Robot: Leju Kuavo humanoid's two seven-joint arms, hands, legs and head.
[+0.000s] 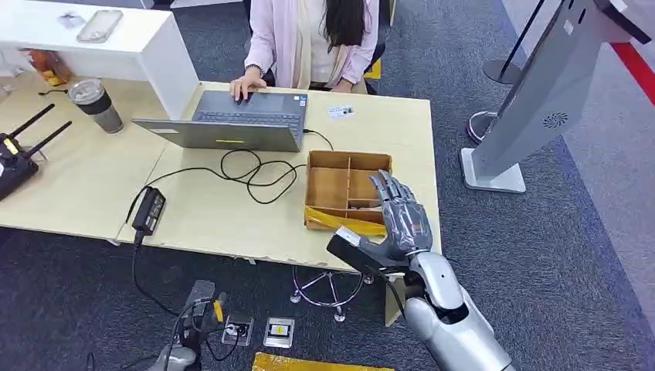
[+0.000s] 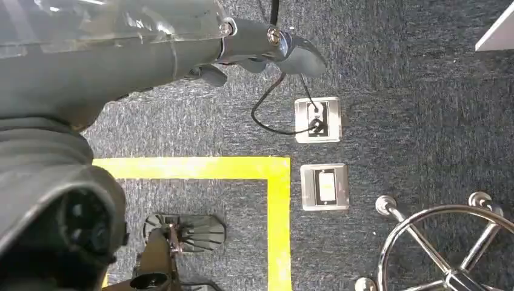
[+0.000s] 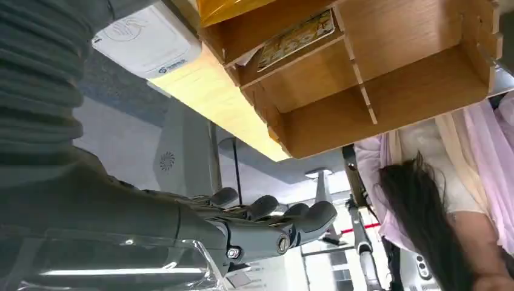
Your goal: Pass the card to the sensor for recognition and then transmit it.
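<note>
My right hand (image 1: 402, 215) hovers over the near right part of a compartmented cardboard box (image 1: 328, 187) on the desk, fingers stretched out and holding nothing. From the wrist, its fingers (image 3: 276, 230) lie straight beside the box (image 3: 388, 91). A printed yellowish card (image 3: 297, 37) lies in one compartment. A white sensor pad (image 3: 145, 39) sits on the desk right by that end of the box. My left hand (image 2: 260, 42) hangs over the carpet, holding nothing.
A person sits behind the desk with a hand on a grey laptop (image 1: 232, 120). A small white card (image 1: 341, 112) lies near them. Black cables (image 1: 247, 171) and a power brick (image 1: 148, 210) lie left of the box. A grey kiosk (image 1: 541, 93) stands to the right.
</note>
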